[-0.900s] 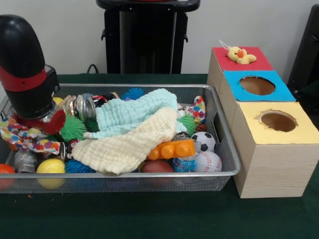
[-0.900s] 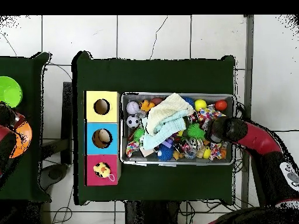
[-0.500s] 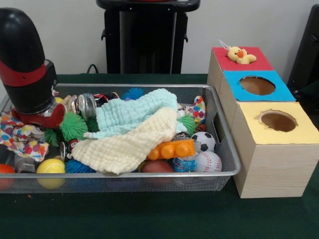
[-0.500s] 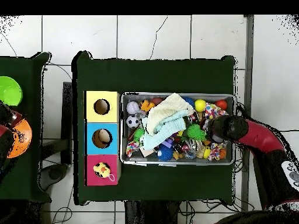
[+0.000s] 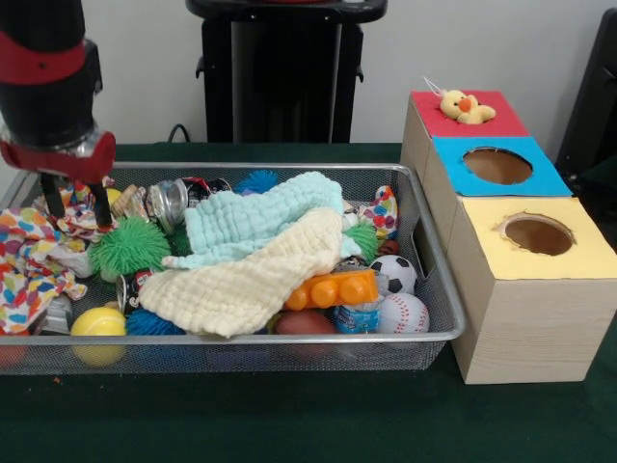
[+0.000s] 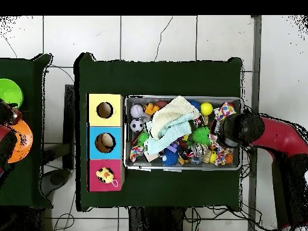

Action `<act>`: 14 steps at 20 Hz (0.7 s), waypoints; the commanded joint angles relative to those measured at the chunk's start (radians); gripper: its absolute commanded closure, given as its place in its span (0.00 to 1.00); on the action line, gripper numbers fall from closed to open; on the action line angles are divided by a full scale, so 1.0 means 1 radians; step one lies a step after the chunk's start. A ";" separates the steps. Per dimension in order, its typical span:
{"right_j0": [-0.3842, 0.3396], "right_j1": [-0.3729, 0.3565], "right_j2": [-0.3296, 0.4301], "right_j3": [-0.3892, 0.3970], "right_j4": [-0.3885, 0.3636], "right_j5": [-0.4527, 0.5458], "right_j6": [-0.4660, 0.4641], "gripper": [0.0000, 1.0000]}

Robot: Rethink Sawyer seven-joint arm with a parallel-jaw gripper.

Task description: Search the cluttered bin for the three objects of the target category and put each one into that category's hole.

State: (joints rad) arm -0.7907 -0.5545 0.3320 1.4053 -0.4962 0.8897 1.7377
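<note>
The gripper (image 5: 72,204) hangs part-open and empty over the bin's (image 5: 439,289) end, where cloths (image 5: 253,256) hide toys, while the duckling (image 5: 464,106) sits on its red hole

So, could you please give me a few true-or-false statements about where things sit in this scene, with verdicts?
1. The fluffy yellow duckling sits on the red-topped wooden box. True.
2. The small black-and-white soccer ball lies on the green table. False: it is in the silver wire-mesh bin.
3. The claw hangs over the bin's end farthest from the boxes. True.
4. The pale yellow cloth covers the yellow-topped box's hole. False: the hole is uncovered.
</note>
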 commanded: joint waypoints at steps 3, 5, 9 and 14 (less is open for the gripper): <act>0.051 -0.168 0.027 0.082 0.015 0.270 -0.192 0.00; 0.054 -0.167 0.033 0.110 0.057 0.299 -0.140 0.00; 0.087 -0.139 0.031 0.179 0.123 0.212 0.019 0.00; 0.159 -0.115 -0.005 0.244 0.160 0.079 0.166 0.00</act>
State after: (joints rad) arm -0.6967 -0.7157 0.3306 1.4706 -0.3797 1.0454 1.7381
